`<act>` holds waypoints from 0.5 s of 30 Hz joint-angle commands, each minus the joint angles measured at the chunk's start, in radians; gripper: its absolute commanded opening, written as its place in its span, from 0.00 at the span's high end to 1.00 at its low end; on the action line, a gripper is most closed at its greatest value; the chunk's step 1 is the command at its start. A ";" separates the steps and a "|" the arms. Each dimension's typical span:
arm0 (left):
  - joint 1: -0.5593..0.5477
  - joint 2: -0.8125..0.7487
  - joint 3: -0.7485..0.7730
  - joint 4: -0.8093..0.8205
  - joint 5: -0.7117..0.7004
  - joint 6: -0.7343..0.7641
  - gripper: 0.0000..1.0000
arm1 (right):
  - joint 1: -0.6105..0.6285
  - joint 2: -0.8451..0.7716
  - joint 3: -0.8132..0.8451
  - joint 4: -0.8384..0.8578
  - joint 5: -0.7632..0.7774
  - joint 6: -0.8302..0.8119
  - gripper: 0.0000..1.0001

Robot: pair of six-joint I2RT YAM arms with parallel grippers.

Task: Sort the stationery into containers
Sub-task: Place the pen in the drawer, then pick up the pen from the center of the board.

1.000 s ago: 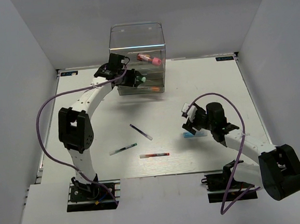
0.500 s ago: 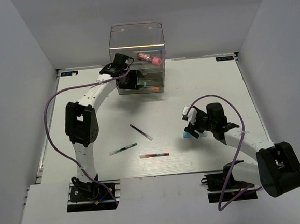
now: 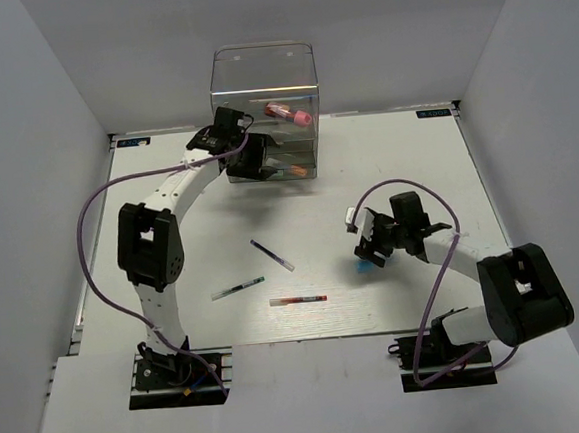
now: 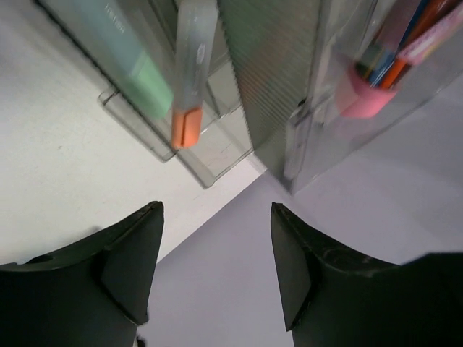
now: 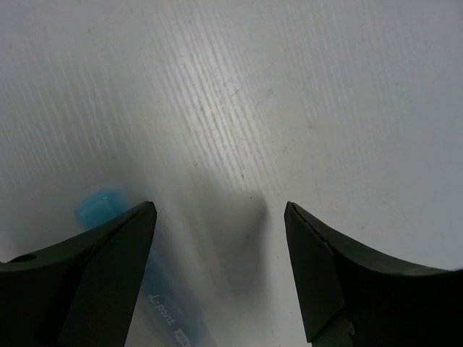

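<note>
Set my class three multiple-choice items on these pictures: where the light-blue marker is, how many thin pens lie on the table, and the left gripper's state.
1. Where is the light-blue marker? A in a drawer; B on the table at the right gripper; C by the left arm's base.
2. How many thin pens lie on the table? A one; B five; C three.
3. The left gripper is: A open, empty; B shut on a pen; C out of view.
Answers: B, its blue cap shows in the right wrist view; C, dark/white, green/black, red/black; A, its jaws stand apart, holding nothing.
</note>
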 commanded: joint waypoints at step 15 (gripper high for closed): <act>-0.005 -0.461 -0.530 0.288 0.015 0.398 0.19 | -0.031 0.007 0.180 -0.308 -0.168 -0.135 0.25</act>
